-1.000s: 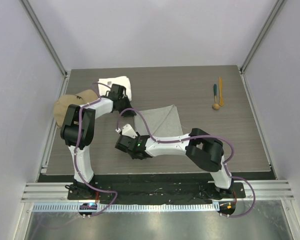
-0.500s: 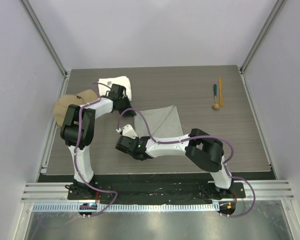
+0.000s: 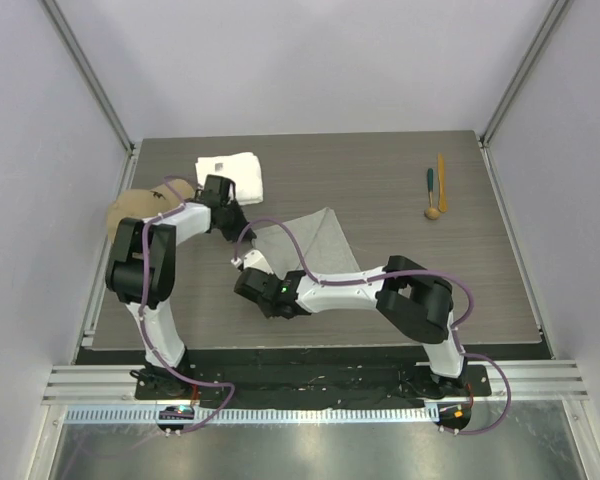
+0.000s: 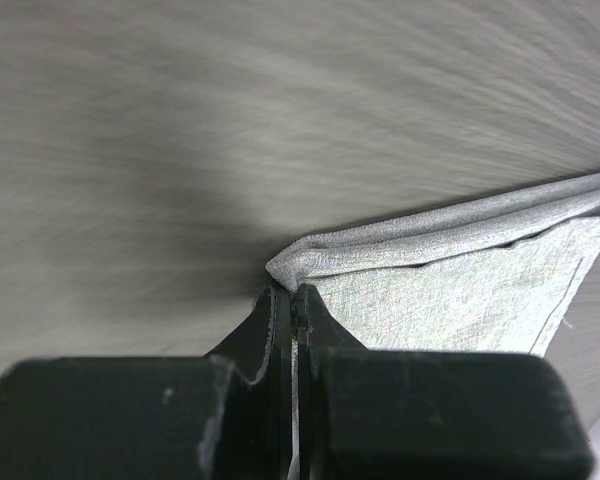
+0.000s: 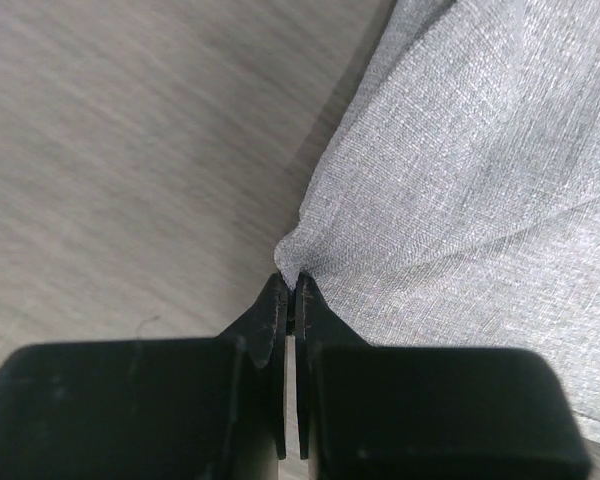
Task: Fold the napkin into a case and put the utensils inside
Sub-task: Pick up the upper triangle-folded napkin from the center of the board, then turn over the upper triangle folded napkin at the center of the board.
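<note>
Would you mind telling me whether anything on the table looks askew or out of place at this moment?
The light-grey cloth napkin lies skewed to the table edges, two corners pinched by the left gripper and right gripper. The tan cap seems to overhang the table's left edge.

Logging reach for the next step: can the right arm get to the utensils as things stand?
Probably not yet: the right gripper is shut on a napkin corner, far from the utensils. The way looks free.

The napkin [image 3: 315,245] lies centre, utensils [image 3: 435,190] back right, towel [image 3: 235,172] back left.
</note>
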You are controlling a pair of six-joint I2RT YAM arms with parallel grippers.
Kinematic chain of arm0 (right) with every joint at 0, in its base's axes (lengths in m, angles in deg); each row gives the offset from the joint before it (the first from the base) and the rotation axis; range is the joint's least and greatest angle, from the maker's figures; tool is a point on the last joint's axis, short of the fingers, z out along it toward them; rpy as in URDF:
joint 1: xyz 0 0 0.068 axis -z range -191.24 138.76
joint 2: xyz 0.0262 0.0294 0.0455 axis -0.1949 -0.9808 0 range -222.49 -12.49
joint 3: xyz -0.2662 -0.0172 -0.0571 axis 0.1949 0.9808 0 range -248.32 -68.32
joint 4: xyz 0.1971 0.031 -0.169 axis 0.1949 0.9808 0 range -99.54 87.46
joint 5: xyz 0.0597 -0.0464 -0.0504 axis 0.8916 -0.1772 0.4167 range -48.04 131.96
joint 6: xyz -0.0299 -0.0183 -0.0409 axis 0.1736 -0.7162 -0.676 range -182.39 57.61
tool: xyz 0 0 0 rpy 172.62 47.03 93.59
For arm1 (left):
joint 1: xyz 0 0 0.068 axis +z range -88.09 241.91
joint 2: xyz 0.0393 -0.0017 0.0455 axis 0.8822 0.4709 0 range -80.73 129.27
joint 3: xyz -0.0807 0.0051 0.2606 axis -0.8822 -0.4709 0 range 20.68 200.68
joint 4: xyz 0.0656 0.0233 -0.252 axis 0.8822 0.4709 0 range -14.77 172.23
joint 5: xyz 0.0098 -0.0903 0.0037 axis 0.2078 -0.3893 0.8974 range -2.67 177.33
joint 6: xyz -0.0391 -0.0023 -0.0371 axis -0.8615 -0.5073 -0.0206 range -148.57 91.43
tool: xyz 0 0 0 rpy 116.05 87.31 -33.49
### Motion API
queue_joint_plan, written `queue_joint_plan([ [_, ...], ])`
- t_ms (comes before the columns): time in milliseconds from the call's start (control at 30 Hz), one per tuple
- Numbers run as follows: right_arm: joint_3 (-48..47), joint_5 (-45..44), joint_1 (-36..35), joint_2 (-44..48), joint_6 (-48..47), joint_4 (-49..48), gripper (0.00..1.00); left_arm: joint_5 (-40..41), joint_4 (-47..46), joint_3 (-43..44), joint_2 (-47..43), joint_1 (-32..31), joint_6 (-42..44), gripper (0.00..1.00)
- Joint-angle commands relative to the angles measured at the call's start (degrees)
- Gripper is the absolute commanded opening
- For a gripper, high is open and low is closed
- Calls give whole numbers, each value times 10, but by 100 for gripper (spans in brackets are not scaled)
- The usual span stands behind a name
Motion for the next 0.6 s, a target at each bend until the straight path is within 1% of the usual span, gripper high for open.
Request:
queue_joint_plan([
  [0, -11, 52, -22, 40, -14, -22, 1, 17, 59, -41, -65, 34, -18, 0],
  [100, -18, 91, -44, 58, -16, -35, 1, 18, 77, -74, -126, 54, -24, 0],
  [233, -45, 134, -82, 69, -3, -43, 1, 27, 148, -121, -224, 89, -34, 0],
  [267, -49, 156, -89, 69, 5, -47, 1, 32, 167, -129, -277, 96, -35, 0],
  [300, -54, 166, -99, 69, 8, -57, 1, 50, 184, -140, -304, 114, -37, 0],
  [367, -69, 193, -120, 67, 20, -72, 1, 69, 235, -145, -366, 126, -40, 0],
  [400, -76, 217, -126, 67, 22, -82, 1, 99, 253, -140, -426, 127, -38, 0],
  [433, -88, 241, -134, 66, 24, -90, 1, 116, 278, -132, -452, 146, -36, 0],
  [467, -93, 253, -139, 66, 27, -98, 1, 141, 317, -112, -476, 148, -34, 0],
  [500, -100, 280, -140, 68, 29, -108, 1, 179, 337, -100, -519, 148, -34, 0],
  [567, -114, 302, -139, 76, 31, -120, 1, 210, 382, -63, -549, 150, -35, 0],
])
